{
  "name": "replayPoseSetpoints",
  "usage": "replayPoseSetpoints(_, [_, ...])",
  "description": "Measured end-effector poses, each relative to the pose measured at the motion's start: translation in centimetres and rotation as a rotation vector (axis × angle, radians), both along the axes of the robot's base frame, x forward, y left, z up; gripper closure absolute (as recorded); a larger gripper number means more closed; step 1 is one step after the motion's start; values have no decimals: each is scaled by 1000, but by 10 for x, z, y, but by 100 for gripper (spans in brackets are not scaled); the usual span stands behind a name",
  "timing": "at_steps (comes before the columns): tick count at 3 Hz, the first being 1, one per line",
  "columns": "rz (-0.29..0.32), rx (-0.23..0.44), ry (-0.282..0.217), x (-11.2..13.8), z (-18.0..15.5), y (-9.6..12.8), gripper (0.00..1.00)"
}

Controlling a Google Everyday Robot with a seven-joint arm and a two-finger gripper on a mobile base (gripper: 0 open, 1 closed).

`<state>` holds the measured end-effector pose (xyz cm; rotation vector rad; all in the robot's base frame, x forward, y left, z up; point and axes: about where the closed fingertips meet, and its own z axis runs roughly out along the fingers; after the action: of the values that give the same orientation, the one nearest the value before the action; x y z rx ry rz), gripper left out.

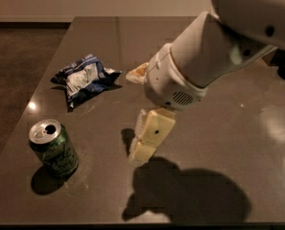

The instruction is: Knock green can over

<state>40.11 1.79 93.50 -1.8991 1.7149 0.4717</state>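
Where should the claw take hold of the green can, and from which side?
Across the round side wall of the green can, about mid-height, coming in level from the right, where the claw hangs over the table. The can stands upright, so its wall faces that way.

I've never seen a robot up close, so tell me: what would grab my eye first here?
The big white arm filling the upper right, ending in a cream claw that hangs low over the middle of the dark table. To the claw's left, near the front edge, a green can stands upright, apart from it; a crumpled blue snack bag lies farther back.
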Motion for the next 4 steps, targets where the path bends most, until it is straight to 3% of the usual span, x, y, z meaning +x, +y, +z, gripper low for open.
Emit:
replayPoseSetpoints(2, [3,61,12,-12,-12,64,0])
replayPoseSetpoints(3, [-7,104,48,-13,-21,93,0])
replayPoseSetpoints(4, [13,119,69,-15,-27,110,0])
